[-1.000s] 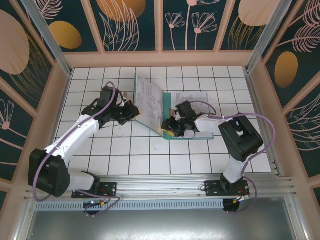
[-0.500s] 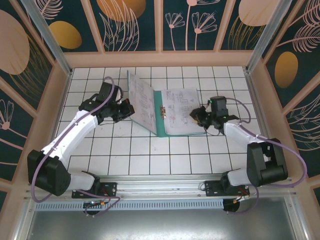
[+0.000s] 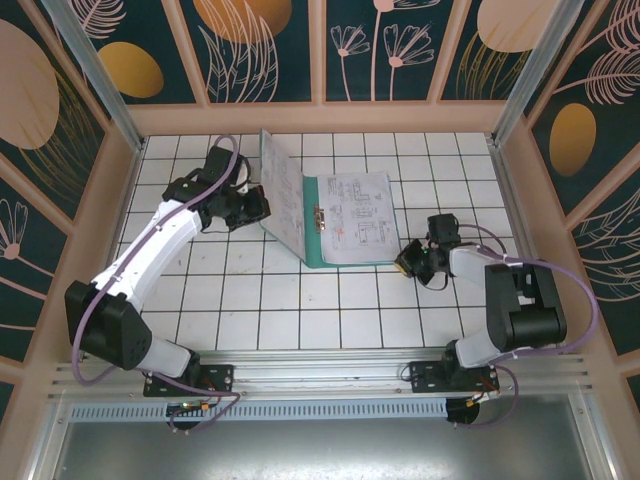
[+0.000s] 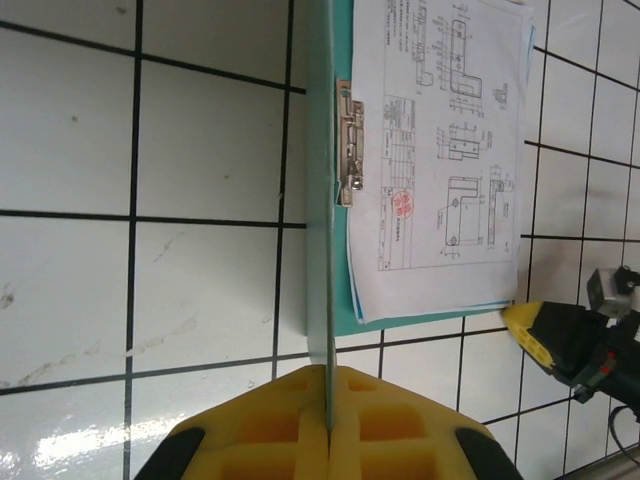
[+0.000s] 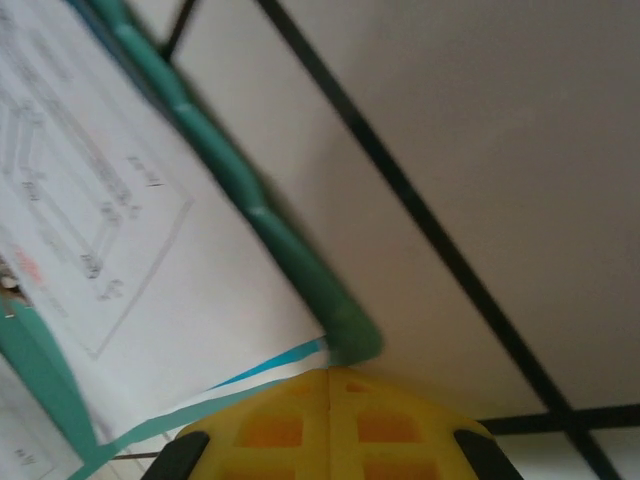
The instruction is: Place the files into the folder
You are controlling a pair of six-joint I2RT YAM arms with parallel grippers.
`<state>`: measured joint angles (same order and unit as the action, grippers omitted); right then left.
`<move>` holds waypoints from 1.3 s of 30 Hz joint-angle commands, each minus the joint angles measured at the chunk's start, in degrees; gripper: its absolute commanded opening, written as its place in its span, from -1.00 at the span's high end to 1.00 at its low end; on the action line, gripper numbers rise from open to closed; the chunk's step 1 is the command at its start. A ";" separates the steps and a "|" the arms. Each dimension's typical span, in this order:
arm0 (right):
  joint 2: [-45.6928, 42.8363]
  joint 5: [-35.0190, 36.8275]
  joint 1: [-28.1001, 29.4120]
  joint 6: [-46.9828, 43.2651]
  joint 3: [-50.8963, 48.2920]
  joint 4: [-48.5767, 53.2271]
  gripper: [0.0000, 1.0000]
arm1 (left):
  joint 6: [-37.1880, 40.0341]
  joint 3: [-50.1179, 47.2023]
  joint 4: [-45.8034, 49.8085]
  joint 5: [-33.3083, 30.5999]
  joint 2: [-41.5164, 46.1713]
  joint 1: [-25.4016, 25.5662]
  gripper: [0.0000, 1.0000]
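Top external view: folder (image 3: 312, 250) lies open above frame centre with its left cover raised; files (image 3: 358, 212) rest on its right half. Left gripper (image 3: 256, 207) pinches the raised cover. Right gripper (image 3: 408, 262), closed, pinches the folder's lower right corner.
Left wrist view: yellow fingers (image 4: 270, 430) clamp the cover edge-on; clip (image 4: 348, 155) adjoins the files.
Right wrist view: fingers pressed together on the folder corner.

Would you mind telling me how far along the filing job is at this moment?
Done: the printed files lie on the flat half of the open folder, beside its clip, a cyan edge showing beneath. In hand: the left jaws are shut on the raised cover; the right jaws are shut on the folder's near right corner. Left: lower the cover to close it, probably.
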<state>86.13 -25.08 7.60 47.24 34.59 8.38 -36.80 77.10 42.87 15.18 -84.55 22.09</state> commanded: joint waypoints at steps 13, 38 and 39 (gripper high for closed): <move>4.33 2.58 0.96 -1.11 1.09 3.26 0.92 | -7.32 4.51 -14.48 12.21 -2.49 2.61 0.59; -0.42 9.73 1.12 -1.37 4.62 11.27 0.82 | -17.57 17.47 -35.90 19.47 -33.49 16.82 0.12; -2.01 12.29 1.11 -1.39 5.27 13.24 0.80 | -17.93 16.85 -36.82 19.73 -34.07 17.02 0.11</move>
<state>87.64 -21.30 8.62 46.74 38.48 12.88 -53.52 94.45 10.66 33.21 -117.30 38.63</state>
